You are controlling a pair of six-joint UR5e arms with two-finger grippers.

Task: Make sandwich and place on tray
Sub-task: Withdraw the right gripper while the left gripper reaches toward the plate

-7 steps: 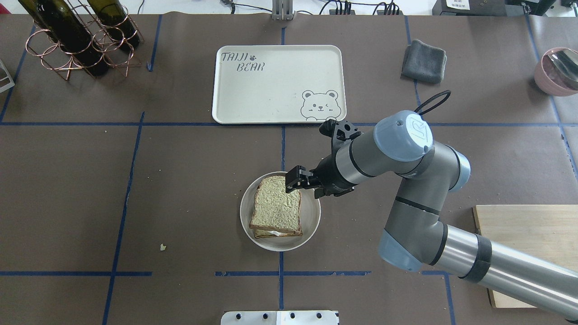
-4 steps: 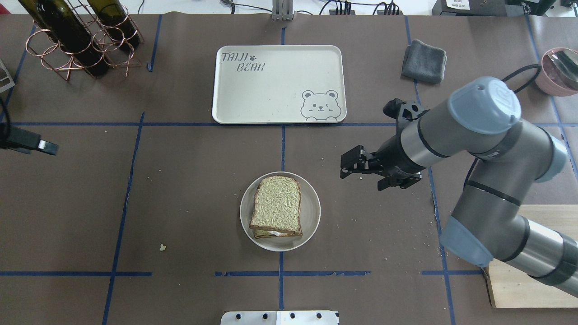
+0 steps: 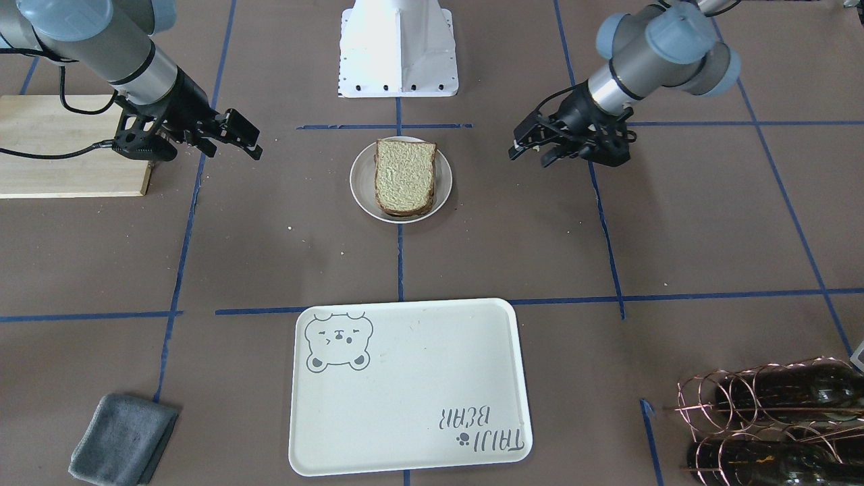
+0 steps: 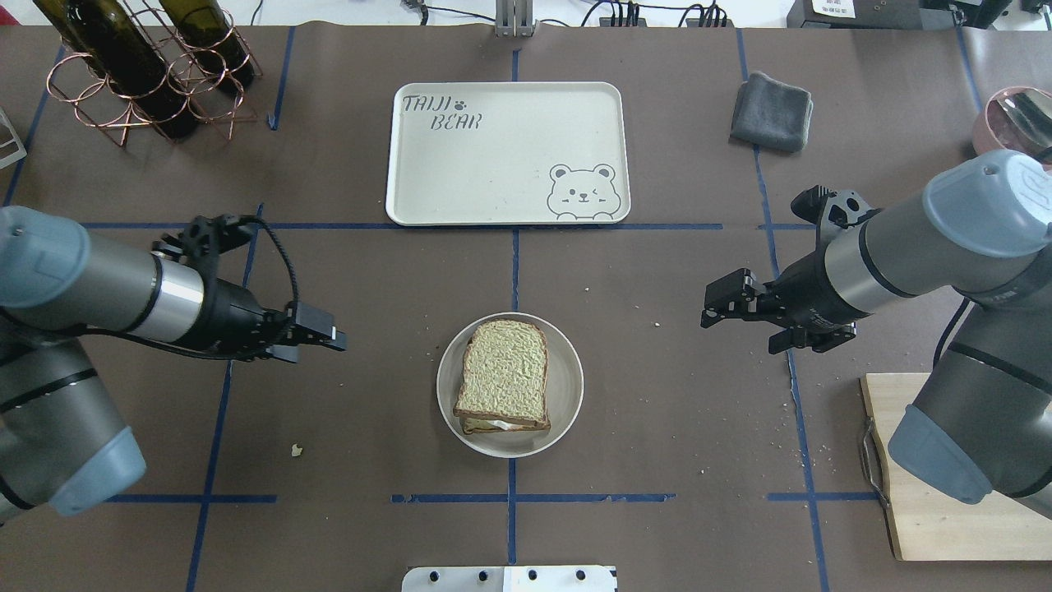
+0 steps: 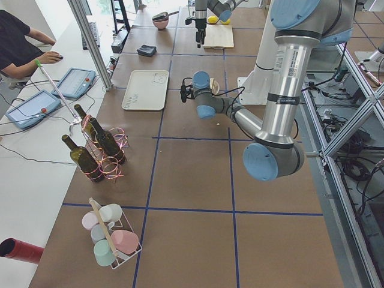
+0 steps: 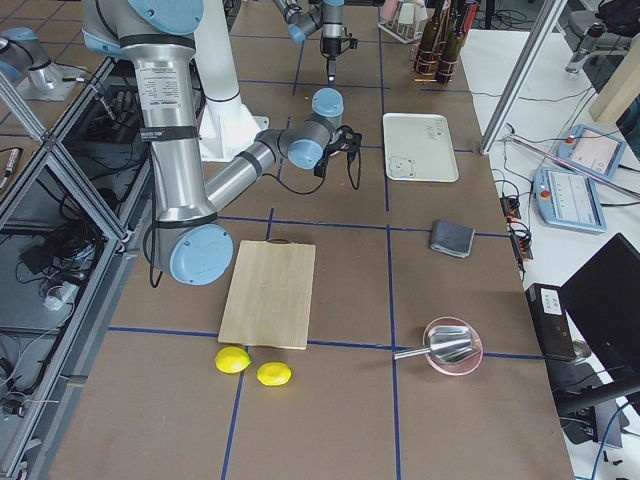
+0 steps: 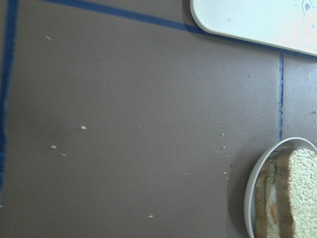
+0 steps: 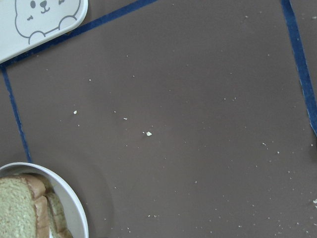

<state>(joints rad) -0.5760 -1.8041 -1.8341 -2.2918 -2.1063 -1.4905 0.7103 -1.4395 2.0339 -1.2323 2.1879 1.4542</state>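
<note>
The sandwich (image 4: 503, 376), two bread slices with white egg showing at the near edge, lies on a small round cream plate (image 4: 569, 386) at the table's middle. The cream bear tray (image 4: 509, 156) lies beyond it with nothing on it. My left gripper (image 4: 329, 335) hovers left of the plate, pointing at it, and looks open and empty. My right gripper (image 4: 717, 306) hovers right of the plate, open and empty. In the front-facing view the sandwich (image 3: 403, 177) sits between the left gripper (image 3: 530, 150) and the right gripper (image 3: 244, 136). The left wrist view shows the sandwich (image 7: 293, 198) side-on.
A copper rack with wine bottles (image 4: 140, 66) stands far left. A grey cloth (image 4: 771, 111) and a pink bowl (image 4: 1015, 123) are far right. A wooden board (image 4: 970, 460) lies near right under my right arm. Crumbs dot the brown table cover.
My right gripper has pulled away to the right from the top slice of the sandwich. My left arm has come in from the left edge toward the plate. The sandwich has not moved.
</note>
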